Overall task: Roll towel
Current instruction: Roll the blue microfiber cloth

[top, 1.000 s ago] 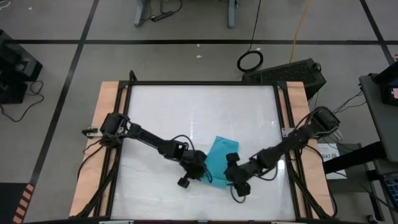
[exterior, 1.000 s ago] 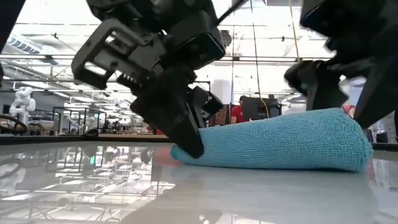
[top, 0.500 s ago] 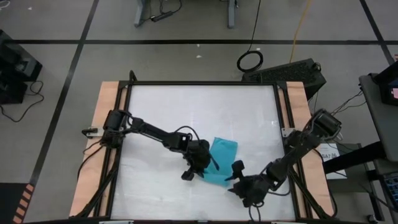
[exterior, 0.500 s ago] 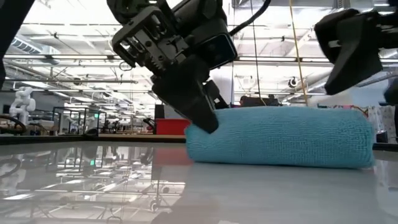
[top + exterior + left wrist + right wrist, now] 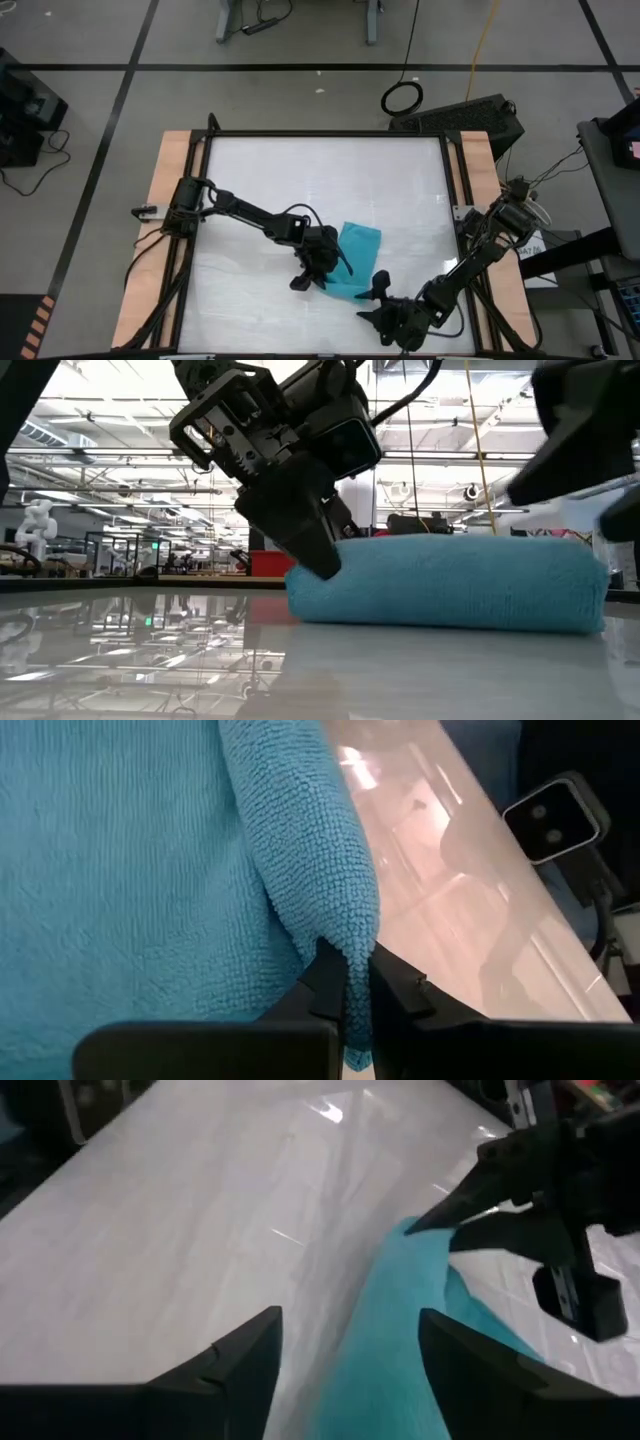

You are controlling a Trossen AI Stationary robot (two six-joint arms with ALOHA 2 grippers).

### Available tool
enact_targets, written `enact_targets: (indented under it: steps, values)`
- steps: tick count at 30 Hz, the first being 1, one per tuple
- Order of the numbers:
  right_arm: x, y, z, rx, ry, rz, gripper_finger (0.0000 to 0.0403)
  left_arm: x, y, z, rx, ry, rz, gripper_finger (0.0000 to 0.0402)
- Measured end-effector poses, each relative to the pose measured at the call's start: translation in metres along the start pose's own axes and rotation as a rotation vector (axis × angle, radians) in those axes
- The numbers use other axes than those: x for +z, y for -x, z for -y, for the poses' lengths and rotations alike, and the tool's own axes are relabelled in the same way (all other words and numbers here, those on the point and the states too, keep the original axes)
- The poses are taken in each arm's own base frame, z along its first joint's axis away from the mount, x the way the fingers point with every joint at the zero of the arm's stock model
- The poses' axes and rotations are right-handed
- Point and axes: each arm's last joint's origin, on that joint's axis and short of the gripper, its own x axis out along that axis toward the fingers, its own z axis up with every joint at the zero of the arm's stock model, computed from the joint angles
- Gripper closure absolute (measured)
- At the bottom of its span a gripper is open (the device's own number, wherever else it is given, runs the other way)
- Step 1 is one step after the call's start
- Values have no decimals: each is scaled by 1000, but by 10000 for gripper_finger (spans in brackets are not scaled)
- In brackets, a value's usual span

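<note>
Wide white table [image 5: 300, 180] framed in wood, and both dark arms are reaching down toward its near edge, meeting around one small thing. The towel [image 5: 352, 262] lies a little right of centre in the near half of the table, a turquoise cloth doubled over on itself — from the low view it reads as a thick, flat-topped pad [image 5: 450, 582] with a rounded fold at each end, not a tight cylinder. My read: the roll is started but loose, and the cloth sits where both arms can reach it from opposite sides.

The left gripper [image 5: 322, 268] is at the towel's left edge, angled down into it, and that placement makes sense: it has the free edge, the part that has to be carried over to wind the cloth. The left wrist view settles it — the two dark fingers [image 5: 328, 982] are drawn nearly together with a thin ridge of turquoise fabric pinched between them, the rest of the towel spreading away flat.

The right gripper [image 5: 378, 288] sits just beside the towel's near corner, apart from it. Its fingers [image 5: 240, 1365] are part open, with the cloth's end [image 5: 400, 1320] ahead showing between them, not gripped. Looks to me like it is standing by to steady or tuck.
</note>
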Motion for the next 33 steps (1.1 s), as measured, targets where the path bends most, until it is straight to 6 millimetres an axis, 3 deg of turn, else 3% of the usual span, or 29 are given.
enact_targets:
  steps: [6,11,16,24,33]
  values:
    - [1,-18,-15,-61,-43,-80,132,0,-1,1,-49,-9,10,380]
    - [7,-23,-25,-169,-38,-107,137,0,-1,2,-85,-14,11,380]
    - [7,-28,-33,-212,-41,-169,173,0,-1,3,-109,-29,7,379]
    - [3,-36,-43,-239,-204,-216,231,-3,-5,4,-129,-28,-5,379]
    - [0,-37,-45,-208,-402,-257,375,-4,-8,6,-123,-57,-15,378]
